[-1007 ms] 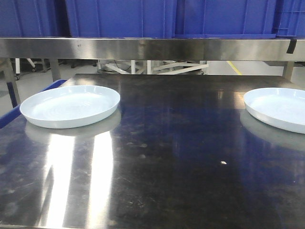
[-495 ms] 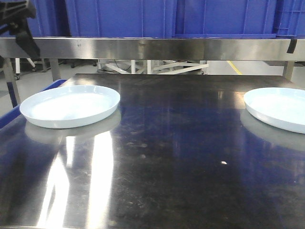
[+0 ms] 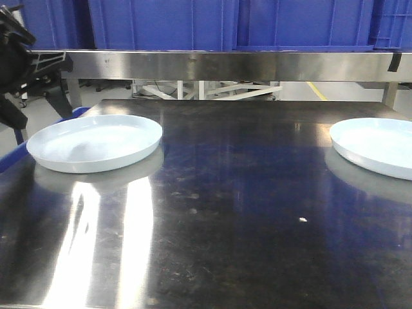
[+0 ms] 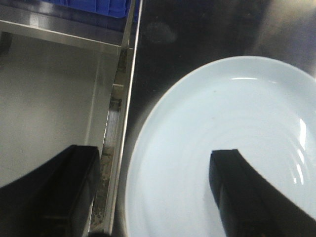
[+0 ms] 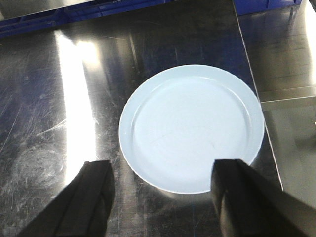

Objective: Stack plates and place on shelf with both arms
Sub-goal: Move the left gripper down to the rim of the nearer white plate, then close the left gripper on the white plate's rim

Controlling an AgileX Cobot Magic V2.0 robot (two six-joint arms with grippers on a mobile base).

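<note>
Two pale blue-white plates lie apart on the steel table. The left plate (image 3: 95, 143) is at the far left and the right plate (image 3: 376, 147) is at the right edge, cut off by the frame. My left gripper (image 3: 26, 77) hangs above and left of the left plate. In the left wrist view it (image 4: 154, 155) is open, one finger over the plate (image 4: 232, 148), the other past the table's edge. My right gripper (image 5: 163, 167) is open and empty above the near rim of the right plate (image 5: 190, 126). It does not show in the front view.
A steel shelf rail (image 3: 212, 64) runs across the back, with blue crates (image 3: 193, 22) on it. The dark steel table (image 3: 225, 212) lies between the plates. Its left edge (image 4: 123, 98) is right beside the left plate. A seam (image 5: 256, 74) runs just right of the right plate.
My left arm has come into the front view at the top left and has moved down toward the left plate. The plates have not moved.
</note>
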